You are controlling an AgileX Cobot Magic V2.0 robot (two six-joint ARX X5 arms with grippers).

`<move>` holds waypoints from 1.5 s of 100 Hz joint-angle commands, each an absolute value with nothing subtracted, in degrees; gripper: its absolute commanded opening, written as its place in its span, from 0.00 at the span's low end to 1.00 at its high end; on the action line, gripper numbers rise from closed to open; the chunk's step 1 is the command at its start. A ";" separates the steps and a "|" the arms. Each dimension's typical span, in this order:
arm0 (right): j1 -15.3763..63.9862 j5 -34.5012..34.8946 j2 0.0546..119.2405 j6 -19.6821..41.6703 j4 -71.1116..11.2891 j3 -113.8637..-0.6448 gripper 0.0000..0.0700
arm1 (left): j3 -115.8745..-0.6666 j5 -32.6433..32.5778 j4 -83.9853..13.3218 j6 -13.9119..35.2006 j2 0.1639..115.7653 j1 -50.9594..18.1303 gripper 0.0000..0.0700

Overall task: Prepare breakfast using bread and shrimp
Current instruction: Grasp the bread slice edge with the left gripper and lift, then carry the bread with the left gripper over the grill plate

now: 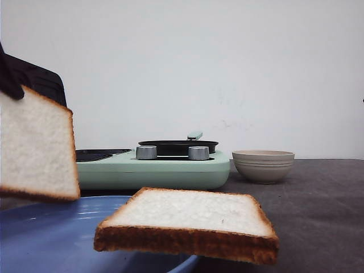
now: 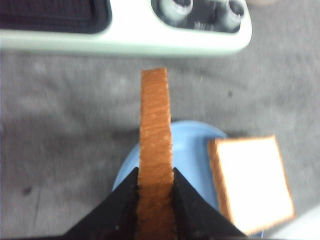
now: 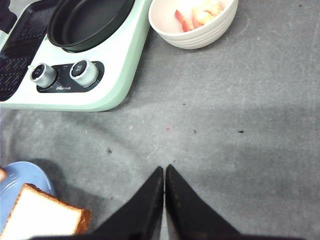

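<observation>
1. Front view: a slice of bread [image 1: 35, 149] hangs in the air at the far left, upright and slightly tilted, with a black finger [image 1: 9, 77] of the left claw pinching its top corner. A second slice [image 1: 190, 222] lies flat on the rim of a blue plate [image 1: 45, 236], jutting out past the plate's right edge. Behind them on the dark grey counter [image 1: 318, 210] stands a mint-green cooker [image 1: 151, 169] with two silver knobs [image 1: 146, 152] and a black pan [image 1: 178, 147]; a beige bowl [image 1: 263, 165] sits just to its right.

2. Left wrist view: the left claw [image 2: 156, 192] is clamped on the raised slice's brown crust edge [image 2: 155, 150], held edge-on above the plate [image 2: 192, 150]. The other slice [image 2: 252, 182] rests on the plate's far side, overhanging it. The cooker [image 2: 125, 37] lies beyond.

3. Right wrist view: the right claw [image 3: 164, 197] has its fingertips pressed together, gripping nothing, above bare counter [image 3: 240, 125]. The bowl [image 3: 194, 22] holds pink shrimp [image 3: 200, 12], beside the cooker [image 3: 75, 55]. The flat slice [image 3: 45, 220] and plate [image 3: 15, 182] show at one corner.
</observation>
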State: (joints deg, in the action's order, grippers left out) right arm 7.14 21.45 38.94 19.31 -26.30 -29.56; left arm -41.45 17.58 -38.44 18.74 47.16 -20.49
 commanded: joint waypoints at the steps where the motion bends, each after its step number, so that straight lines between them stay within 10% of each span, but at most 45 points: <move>1: 7.35 21.63 39.20 18.65 -25.80 -30.26 0.00 | -42.48 17.15 -36.58 17.93 47.05 -20.71 0.01; 62: 7.35 21.65 39.20 18.65 -25.85 -30.24 0.00 | -44.49 5.54 -21.12 8.67 48.10 -20.69 0.01; 150: 7.35 21.63 39.20 18.61 -25.87 -30.26 0.00 | -79.20 -10.46 -11.14 -25.28 91.92 -18.17 0.01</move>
